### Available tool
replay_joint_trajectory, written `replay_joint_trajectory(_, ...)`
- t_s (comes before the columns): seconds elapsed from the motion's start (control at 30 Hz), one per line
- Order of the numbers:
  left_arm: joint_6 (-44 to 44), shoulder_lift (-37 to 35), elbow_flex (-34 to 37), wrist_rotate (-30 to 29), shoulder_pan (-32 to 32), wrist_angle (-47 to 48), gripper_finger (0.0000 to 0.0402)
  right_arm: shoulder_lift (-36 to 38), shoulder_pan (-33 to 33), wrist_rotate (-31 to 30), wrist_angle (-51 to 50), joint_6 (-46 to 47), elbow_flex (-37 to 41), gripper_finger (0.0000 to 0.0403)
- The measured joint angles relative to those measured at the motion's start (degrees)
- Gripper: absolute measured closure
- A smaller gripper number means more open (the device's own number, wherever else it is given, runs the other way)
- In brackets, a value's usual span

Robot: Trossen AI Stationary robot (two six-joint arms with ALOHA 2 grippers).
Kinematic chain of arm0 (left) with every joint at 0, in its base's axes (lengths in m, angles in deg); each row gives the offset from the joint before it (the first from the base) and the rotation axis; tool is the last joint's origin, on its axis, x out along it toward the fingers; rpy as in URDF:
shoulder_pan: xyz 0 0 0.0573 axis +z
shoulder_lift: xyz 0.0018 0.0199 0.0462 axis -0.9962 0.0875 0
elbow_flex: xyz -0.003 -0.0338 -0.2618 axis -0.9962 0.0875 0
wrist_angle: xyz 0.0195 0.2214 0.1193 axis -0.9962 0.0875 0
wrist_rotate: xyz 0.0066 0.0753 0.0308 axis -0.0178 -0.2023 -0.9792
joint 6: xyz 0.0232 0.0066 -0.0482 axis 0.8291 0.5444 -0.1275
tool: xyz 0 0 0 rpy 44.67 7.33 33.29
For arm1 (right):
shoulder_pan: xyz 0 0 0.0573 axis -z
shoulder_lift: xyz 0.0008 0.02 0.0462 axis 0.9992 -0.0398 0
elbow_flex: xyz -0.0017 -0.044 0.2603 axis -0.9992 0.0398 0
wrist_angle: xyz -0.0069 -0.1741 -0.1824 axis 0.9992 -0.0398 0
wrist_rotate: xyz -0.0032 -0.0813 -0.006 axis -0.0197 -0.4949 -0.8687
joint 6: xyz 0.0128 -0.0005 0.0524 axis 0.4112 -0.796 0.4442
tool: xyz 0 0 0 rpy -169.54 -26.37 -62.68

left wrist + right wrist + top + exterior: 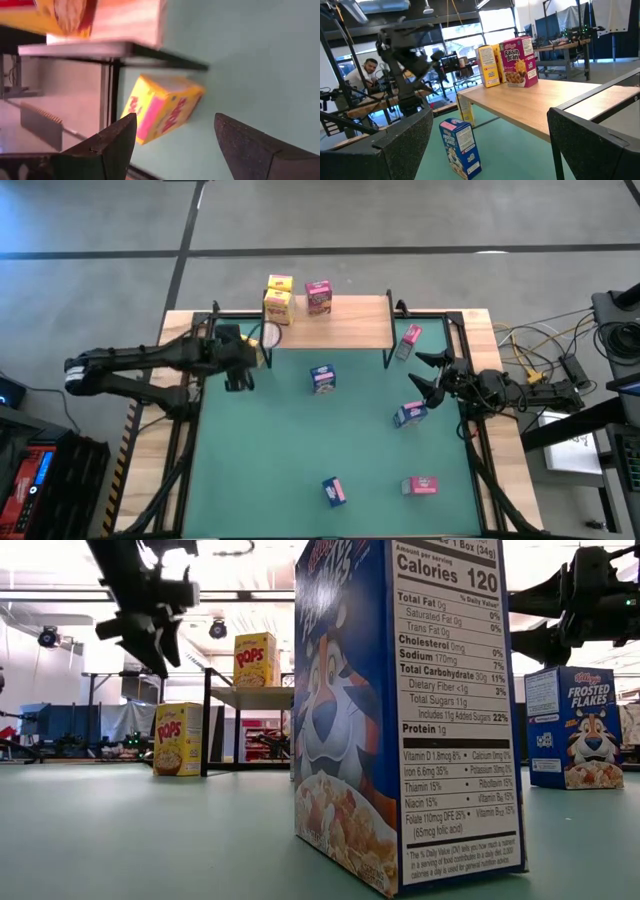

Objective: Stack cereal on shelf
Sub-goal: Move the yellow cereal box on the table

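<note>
The shelf (345,325) stands at the far edge of the green mat. On its left end are two yellow cereal boxes (278,295) and a pink one (318,297), all upright. A third yellow box (180,738) stands on the mat beside the shelf's left leg (206,720). My left gripper (243,370) hovers open above the mat, near that box (160,107), with nothing between its fingers. My right gripper (430,377) waits open at the mat's right side, holding nothing.
Loose boxes lie on the mat: blue ones at the middle (323,379), right (410,414) and near side (334,492), a pink one near right (420,485), and another pink one (408,340) by the shelf's right legs. A person sits beyond the table (365,70).
</note>
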Motion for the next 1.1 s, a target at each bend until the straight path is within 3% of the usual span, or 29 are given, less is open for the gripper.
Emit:
replay_joint_trajectory(0.2,6.5,0.9,0.0,11.5,9.6,-2.7,0.0149,0.0,0.0,0.0,0.0,0.0,0.0,0.0019)
replay_joint_trajectory(0.37,11.7,0.9,0.0,16.0,14.0,-6.7,0.0129,0.0,0.0,0.0,0.0,0.0,0.0,0.0019)
replay_joint_trajectory(1.1,23.8,8.2,0.9,20.6,26.3,-10.6,0.0125,0.0,0.0,0.0,0.0,0.0,0.0,0.0019)
